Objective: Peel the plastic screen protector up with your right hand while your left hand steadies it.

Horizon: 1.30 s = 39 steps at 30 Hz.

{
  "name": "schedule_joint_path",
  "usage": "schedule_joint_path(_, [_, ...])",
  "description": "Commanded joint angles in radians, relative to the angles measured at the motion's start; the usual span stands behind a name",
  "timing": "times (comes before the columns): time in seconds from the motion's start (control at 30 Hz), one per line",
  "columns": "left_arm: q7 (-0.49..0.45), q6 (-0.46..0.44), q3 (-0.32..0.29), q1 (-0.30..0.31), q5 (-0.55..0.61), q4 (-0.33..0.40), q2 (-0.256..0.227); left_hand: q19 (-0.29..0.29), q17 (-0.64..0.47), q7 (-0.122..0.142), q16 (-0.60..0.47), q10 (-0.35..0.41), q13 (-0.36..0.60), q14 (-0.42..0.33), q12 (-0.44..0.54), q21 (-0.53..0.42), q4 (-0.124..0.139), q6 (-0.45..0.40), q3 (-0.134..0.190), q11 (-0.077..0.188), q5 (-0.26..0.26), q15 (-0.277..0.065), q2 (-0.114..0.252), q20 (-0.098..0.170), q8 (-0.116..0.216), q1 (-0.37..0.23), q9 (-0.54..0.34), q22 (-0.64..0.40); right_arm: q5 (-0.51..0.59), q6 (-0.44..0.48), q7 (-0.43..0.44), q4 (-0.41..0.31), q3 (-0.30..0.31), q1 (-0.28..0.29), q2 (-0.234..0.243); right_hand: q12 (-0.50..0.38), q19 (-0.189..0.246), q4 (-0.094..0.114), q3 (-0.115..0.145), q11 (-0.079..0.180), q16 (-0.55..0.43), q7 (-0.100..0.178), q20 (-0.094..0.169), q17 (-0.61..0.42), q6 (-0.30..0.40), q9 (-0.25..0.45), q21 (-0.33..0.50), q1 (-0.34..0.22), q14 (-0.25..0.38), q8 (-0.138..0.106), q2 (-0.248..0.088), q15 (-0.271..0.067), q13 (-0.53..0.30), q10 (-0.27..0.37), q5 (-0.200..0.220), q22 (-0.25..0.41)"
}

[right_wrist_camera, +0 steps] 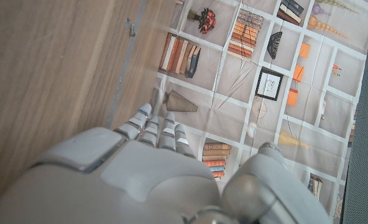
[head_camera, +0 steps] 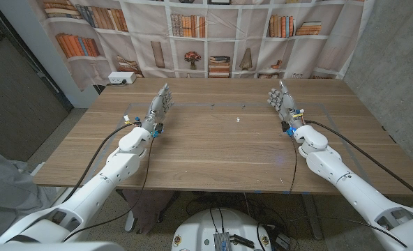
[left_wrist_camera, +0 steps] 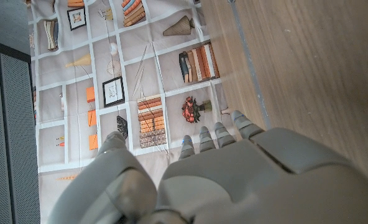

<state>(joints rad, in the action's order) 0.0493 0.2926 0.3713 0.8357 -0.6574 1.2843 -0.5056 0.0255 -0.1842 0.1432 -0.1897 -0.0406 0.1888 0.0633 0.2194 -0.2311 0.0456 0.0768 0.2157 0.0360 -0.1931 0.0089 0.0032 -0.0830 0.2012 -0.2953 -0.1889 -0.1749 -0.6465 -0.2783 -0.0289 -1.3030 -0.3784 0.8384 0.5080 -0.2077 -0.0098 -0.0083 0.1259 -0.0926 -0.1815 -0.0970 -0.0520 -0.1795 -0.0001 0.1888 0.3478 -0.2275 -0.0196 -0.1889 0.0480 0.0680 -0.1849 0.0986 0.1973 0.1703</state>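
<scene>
The fingers of the left hand [head_camera: 160, 106] are straight and a little apart, and they hold nothing; the hand is held on its edge in the air above the left part of the wooden table [head_camera: 220, 150], fingers pointing away from the robot. In the left wrist view the fingertips [left_wrist_camera: 204, 138] reach toward a printed bookshelf backdrop [left_wrist_camera: 147, 74] of cloth, with the thumb apart at the side. The fingers of the right hand [head_camera: 282, 99] are also stretched out and released, grasping nothing; this hand is held in the air above the right part of the table, well apart from the left one. In the right wrist view its fingertips [right_wrist_camera: 159, 127] point toward the same backdrop.

Between the two hands the table shows a thin blue tape outline [head_camera: 318, 107] and a small white speck [head_camera: 238, 120] near the middle. I cannot tell where the plastic screen protector is; no such sheet can be made out on the wood.

A small white box [head_camera: 122, 78] sits behind the far left corner of the table.
</scene>
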Motion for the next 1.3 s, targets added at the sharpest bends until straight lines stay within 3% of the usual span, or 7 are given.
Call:
schedule_joint_path(0.03, [0.02,0.02,0.0,-0.004,-0.01,-0.016,0.011,0.01,-0.002,0.008,-0.004,-0.003,0.002,0.007,0.005,0.003,0.0,-0.006,0.005,0.002,-0.007,-0.002,0.004,-0.005,0.005,-0.005,-0.002,-0.004,0.003,0.023,0.01,-0.013,-0.011,-0.004,-0.005,-0.007,0.003,-0.002,0.008,-0.006,-0.004,-0.011,-0.009,-0.002,0.001,0.006,0.003,-0.015,-0.001,-0.008,0.001,0.006,-0.003,0.01,0.006,0.003])
schedule_joint_path(0.2, [0.02,0.025,0.001,0.004,0.001,0.0,-0.001,0.022,-0.002,0.008,-0.001,-0.002,0.002,0.015,0.003,0.01,-0.001,-0.012,0.004,0.001,-0.007,-0.003,0.005,-0.013,0.006,-0.006,-0.002,-0.004,0.013,0.037,0.035,-0.046,-0.012,0.004,0.001,-0.013,0.005,-0.006,0.008,-0.018,-0.006,-0.015,-0.01,-0.002,0.008,0.006,-0.003,-0.02,0.004,-0.012,0.001,0.014,-0.003,0.026,0.005,0.004])
schedule_joint_path(0.43, [0.046,0.02,0.002,-0.001,-0.024,0.006,0.011,0.035,-0.002,0.005,0.005,-0.004,0.002,0.033,0.001,0.017,-0.002,-0.015,0.003,0.001,-0.006,-0.002,0.006,-0.022,0.005,-0.006,-0.002,-0.005,0.045,0.103,0.104,-0.139,-0.015,0.032,0.038,-0.032,0.011,-0.013,0.006,0.027,-0.009,0.039,-0.021,-0.004,-0.006,0.007,-0.019,-0.026,0.009,-0.009,0.0,0.0,-0.008,0.071,0.003,0.006])
schedule_joint_path(0.7, [-0.011,-0.004,0.005,0.017,0.0,0.061,0.001,0.04,-0.003,0.005,0.007,0.0,0.003,0.042,0.001,0.021,-0.002,-0.015,0.002,0.001,-0.005,0.003,0.006,-0.023,0.004,-0.006,-0.002,-0.005,0.075,0.108,0.128,-0.139,-0.023,0.028,0.043,-0.05,0.016,-0.023,0.018,0.054,-0.011,0.051,-0.026,-0.005,-0.005,0.007,-0.029,-0.048,0.016,-0.012,-0.018,-0.005,-0.013,0.112,0.003,0.007])
schedule_joint_path(1.0, [-0.045,-0.028,0.005,0.053,-0.002,0.134,-0.009,0.085,-0.004,0.003,0.017,-0.002,0.003,0.114,-0.004,0.038,-0.001,-0.008,-0.002,-0.004,-0.004,0.013,0.007,-0.014,-0.001,-0.003,-0.002,-0.006,0.129,0.132,0.183,-0.174,-0.022,0.033,0.071,-0.092,0.038,-0.071,0.075,0.08,-0.021,0.074,-0.026,-0.007,0.032,0.007,-0.048,-0.147,0.055,-0.031,-0.085,-0.029,-0.028,0.202,-0.002,0.009])
schedule_joint_path(1.2, [-0.049,-0.012,0.009,0.066,-0.01,0.121,0.012,0.081,-0.004,0.003,0.013,0.001,0.003,0.111,-0.003,0.036,0.0,-0.009,-0.003,-0.009,-0.003,0.011,0.008,-0.01,-0.001,-0.003,-0.002,-0.006,0.162,0.107,0.153,-0.143,-0.04,0.018,0.08,-0.11,0.049,-0.108,0.109,0.1,-0.018,0.078,-0.023,-0.006,0.041,0.007,-0.058,-0.211,0.064,-0.033,-0.115,-0.041,-0.035,0.236,0.005,0.009])
schedule_joint_path(1.3, [-0.064,-0.01,0.018,0.067,0.038,0.138,-0.014,0.081,-0.004,0.002,0.012,0.003,0.003,0.112,-0.002,0.036,0.0,-0.011,-0.003,-0.011,-0.003,0.011,0.008,-0.01,0.0,-0.002,-0.002,-0.006,0.165,0.088,0.138,-0.109,-0.049,0.004,0.063,-0.116,0.051,-0.134,0.131,0.118,-0.016,0.091,-0.013,-0.006,0.046,0.007,-0.067,-0.258,0.067,-0.035,-0.129,-0.058,-0.039,0.245,0.01,0.009])
